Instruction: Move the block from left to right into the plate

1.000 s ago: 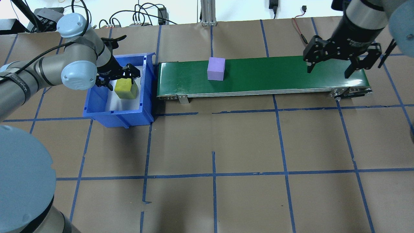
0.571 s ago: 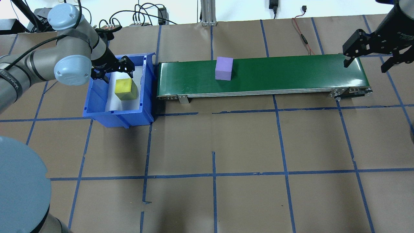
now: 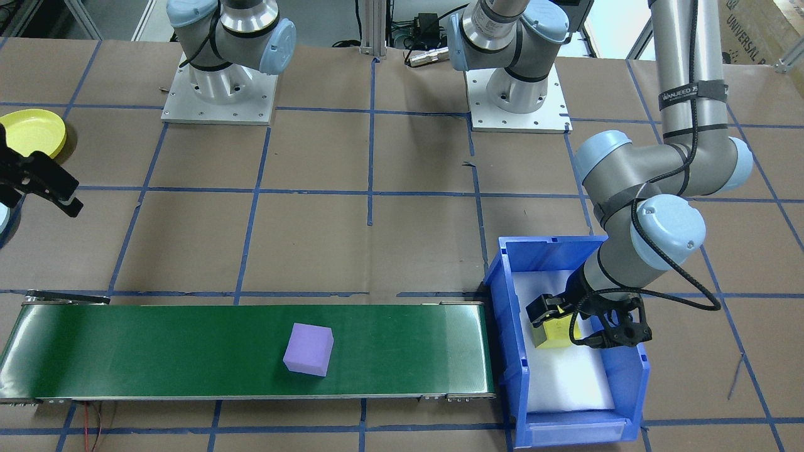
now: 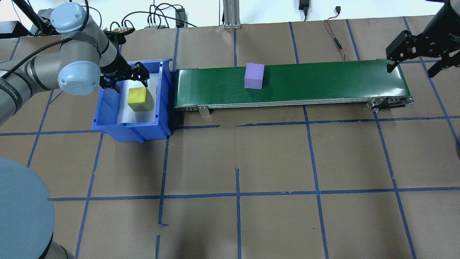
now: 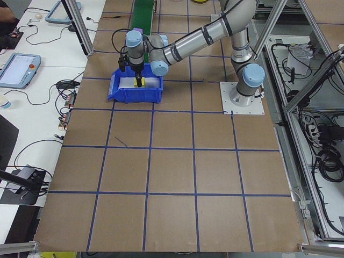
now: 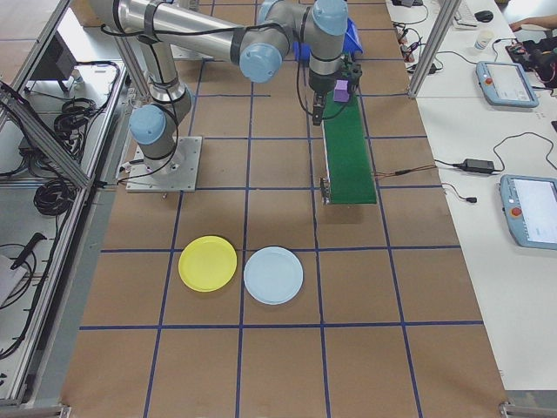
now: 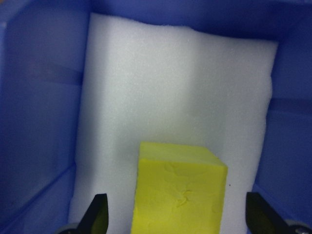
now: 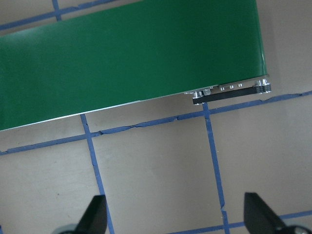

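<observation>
The purple block (image 4: 254, 76) rides the green conveyor belt (image 4: 323, 84) left of its middle, touched by neither arm. The right tool (image 4: 417, 57), fingers wide apart and empty, hangs over the belt's far right end — well apart from the block. The left arm bends down into the blue bin (image 4: 107, 120), its tool (image 4: 124, 78) spread open just above a yellow block (image 4: 137, 99) on white foam. The yellow plate (image 6: 207, 263) lies on the table beside a pale blue plate (image 6: 273, 275).

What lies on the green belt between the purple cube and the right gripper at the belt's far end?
Nothing: in the overhead view the green belt is bare from the purple cube to the right gripper.
</observation>
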Tool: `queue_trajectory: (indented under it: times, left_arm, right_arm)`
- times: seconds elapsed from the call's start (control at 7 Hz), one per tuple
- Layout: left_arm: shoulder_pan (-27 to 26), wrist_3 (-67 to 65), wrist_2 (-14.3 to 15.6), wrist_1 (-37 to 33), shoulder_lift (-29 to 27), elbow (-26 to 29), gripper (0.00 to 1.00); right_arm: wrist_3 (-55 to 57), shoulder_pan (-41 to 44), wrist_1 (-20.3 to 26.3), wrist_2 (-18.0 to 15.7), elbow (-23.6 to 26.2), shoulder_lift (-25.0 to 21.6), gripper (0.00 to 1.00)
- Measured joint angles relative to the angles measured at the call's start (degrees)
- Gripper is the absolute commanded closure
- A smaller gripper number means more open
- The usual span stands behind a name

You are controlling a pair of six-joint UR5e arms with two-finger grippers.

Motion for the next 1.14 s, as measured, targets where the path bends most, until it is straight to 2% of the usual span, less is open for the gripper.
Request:
queue_trajectory:
  times: [0.14,0.43,0.57,0.86,1.14]
  left_arm:
    - [0.01,1.12,-0.43,0.76,-1.08,-0.92,0.81]
    - [0.09,7.26,-0.2,3.33,-0.27,-1.15,0.81]
    - [-0.06,8.89,-0.03,2.7,3.35,-0.82,0.81]
    - [-2.29,8.87,-0.18,-3.88,13.8,0.29,0.81]
    - [-8.21,4.97,-0.58,-6.89,18.41,3.36,0.81]
  right_arm:
    - [-0.22,-0.22,-3.85,1.27,-0.29,3.53,0.0]
    - [-0.32,-0.3,-9.86,4.02,-0.27,8.24,0.0]
    - [-0.24,-0.31,-10.77,5.23,-0.28,9.02,0.0]
    - [0.02,-0.32,-13.24,7.46,-0.13,10.26,0.0]
    - [0.45,-0.32,-15.2,11.19,0.22,10.88,0.0]
